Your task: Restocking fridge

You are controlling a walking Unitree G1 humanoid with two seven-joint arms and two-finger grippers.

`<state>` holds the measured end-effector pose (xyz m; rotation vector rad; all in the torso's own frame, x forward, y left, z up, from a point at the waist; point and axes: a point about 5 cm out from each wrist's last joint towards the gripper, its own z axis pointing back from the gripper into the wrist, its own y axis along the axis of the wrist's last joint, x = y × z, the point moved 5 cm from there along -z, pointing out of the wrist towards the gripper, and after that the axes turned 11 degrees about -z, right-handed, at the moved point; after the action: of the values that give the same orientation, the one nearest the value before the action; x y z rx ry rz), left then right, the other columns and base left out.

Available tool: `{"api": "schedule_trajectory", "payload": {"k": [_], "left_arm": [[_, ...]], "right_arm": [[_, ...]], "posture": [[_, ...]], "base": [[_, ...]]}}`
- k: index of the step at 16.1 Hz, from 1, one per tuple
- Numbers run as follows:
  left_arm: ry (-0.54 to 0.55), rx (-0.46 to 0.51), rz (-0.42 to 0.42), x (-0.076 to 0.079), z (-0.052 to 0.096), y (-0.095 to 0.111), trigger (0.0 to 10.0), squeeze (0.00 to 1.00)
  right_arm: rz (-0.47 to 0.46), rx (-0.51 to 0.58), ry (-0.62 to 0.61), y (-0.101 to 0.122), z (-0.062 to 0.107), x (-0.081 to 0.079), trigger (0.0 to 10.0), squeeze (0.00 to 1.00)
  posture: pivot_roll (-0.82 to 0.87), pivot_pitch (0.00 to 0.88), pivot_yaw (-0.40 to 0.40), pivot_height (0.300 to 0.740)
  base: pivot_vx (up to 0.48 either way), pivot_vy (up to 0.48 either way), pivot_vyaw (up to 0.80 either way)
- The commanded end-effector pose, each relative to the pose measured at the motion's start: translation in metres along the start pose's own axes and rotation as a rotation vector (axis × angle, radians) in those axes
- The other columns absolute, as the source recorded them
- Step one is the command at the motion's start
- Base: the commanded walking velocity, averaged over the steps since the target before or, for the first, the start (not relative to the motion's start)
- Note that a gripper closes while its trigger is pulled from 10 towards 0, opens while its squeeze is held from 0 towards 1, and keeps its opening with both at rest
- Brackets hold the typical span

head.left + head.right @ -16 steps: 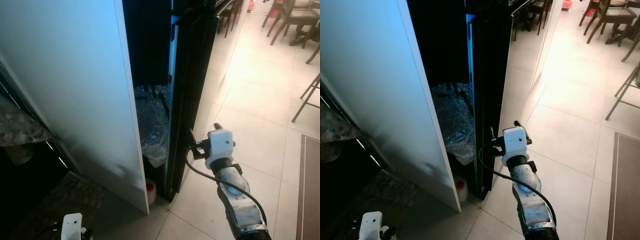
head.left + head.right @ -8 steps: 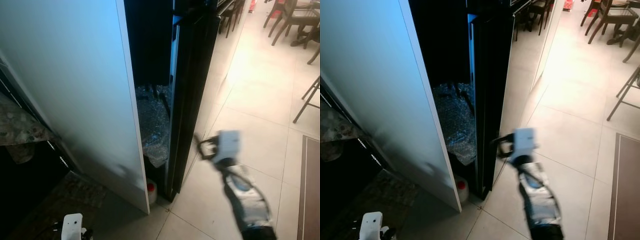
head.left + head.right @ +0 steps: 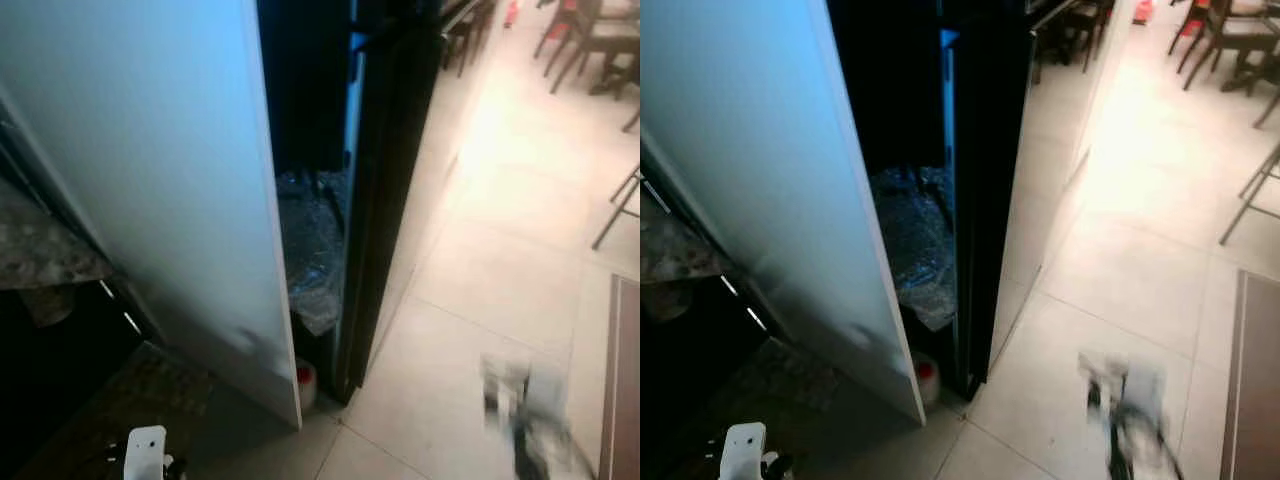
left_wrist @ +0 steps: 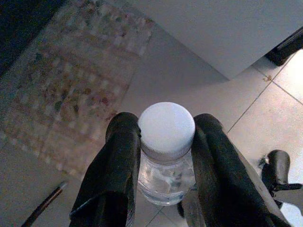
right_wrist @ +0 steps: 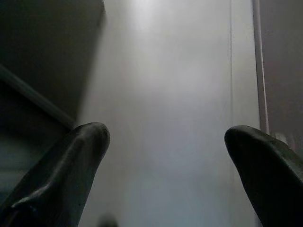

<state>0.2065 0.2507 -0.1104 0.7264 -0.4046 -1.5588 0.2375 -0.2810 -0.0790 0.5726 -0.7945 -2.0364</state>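
A clear bottle (image 4: 166, 168) with a white cap (image 4: 166, 128) sits between the two black fingers of my left gripper (image 4: 166, 124), which is shut on it and held low over the floor; its white wrist (image 3: 147, 455) shows at the bottom left. The fridge's black door (image 3: 385, 180) stands ajar beside a tall white panel (image 3: 150, 180). In the dark gap between them lies crinkled plastic wrap (image 3: 310, 250). My right arm (image 3: 515, 400) is a blur low at the right, away from the door. My right gripper (image 5: 168, 137) is open, with nothing between its fingers.
A small red-capped bottle (image 3: 305, 378) stands on the floor at the foot of the gap. A stone counter (image 3: 40, 255) and a patterned mat (image 3: 150, 395) are at the left. Pale tiled floor (image 3: 500, 230) stretches right toward chairs (image 3: 590, 40) at the back.
My right arm has dropped from beside the black door's edge down toward the lower right and is now blurred. The left gripper still holds the bottle.
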Motion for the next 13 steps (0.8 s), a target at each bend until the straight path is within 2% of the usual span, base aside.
{"api": "schedule_trajectory", "payload": {"k": [1,2,3,4,5,6,7,8,10,11,13], "left_arm": [[-0.001,-0.006,-0.009,0.0,-0.001,0.001,10.0,0.0],[-0.003,-0.002,-0.013,0.001,-0.001,0.003,10.0,0.0],[-0.002,0.0,-0.012,0.0,-0.002,0.004,10.0,0.0],[-0.001,0.001,-0.012,0.0,-0.002,0.005,10.0,0.0],[-0.001,0.005,-0.009,0.001,-0.002,0.006,10.0,0.0],[-0.001,0.005,-0.009,0.001,-0.002,0.006,10.0,0.0],[-0.001,0.007,-0.003,0.002,-0.002,0.007,10.0,0.0],[-0.004,0.004,-0.002,0.004,-0.002,0.006,10.0,0.0],[-0.004,0.006,0.001,0.004,-0.002,0.006,10.0,0.0],[-0.002,0.006,0.003,0.003,-0.002,0.006,10.0,0.0],[0.001,0.001,0.005,0.001,-0.002,0.004,10.0,0.0]], "right_arm": [[0.052,-0.074,0.003,-0.022,0.002,0.005,10.0,0.0],[0.073,-0.217,-0.019,-0.065,0.012,0.022,10.0,0.0],[0.169,-0.304,0.012,-0.094,0.022,0.029,10.0,0.0],[0.239,-0.342,0.035,-0.106,0.027,0.032,10.0,0.0],[0.182,-0.336,0.04,-0.107,0.027,0.032,10.0,0.0],[0.182,-0.336,0.04,-0.107,0.027,0.032,10.0,0.0],[0.051,-0.317,-0.007,-0.108,0.028,0.038,10.0,0.0],[-0.011,-0.31,-0.039,-0.11,0.029,0.041,10.0,0.0],[-0.051,-0.319,-0.034,-0.117,0.031,0.033,10.0,0.0],[-0.074,-0.324,-0.013,-0.12,0.031,0.023,10.0,0.0],[-0.074,-0.325,0.003,-0.121,0.03,0.015,10.0,0.0]], "posture": [[-0.05,0.0,0.016,0.74],[-0.04,0.0,0.013,0.74],[-0.05,0.0,0.014,0.74],[-0.05,0.0,0.014,0.74],[-0.05,0.0,0.015,0.74],[-0.05,0.0,0.015,0.74],[-0.04,0.0,0.018,0.74],[-0.04,0.0,0.022,0.74],[-0.04,0.0,0.023,0.74],[-0.03,0.0,0.023,0.74],[-0.02,0.0,0.025,0.74]], "base": [[0.0,0.0,0.0],[0.0,0.0,0.0],[0.0,0.0,0.0],[0.0,0.0,0.0],[0.0,0.0,0.0],[0.0,0.0,0.0],[0.0,0.0,0.0],[0.0,0.0,0.0],[0.0,0.0,0.0],[0.0,0.0,0.0],[0.0,0.0,0.0]]}}
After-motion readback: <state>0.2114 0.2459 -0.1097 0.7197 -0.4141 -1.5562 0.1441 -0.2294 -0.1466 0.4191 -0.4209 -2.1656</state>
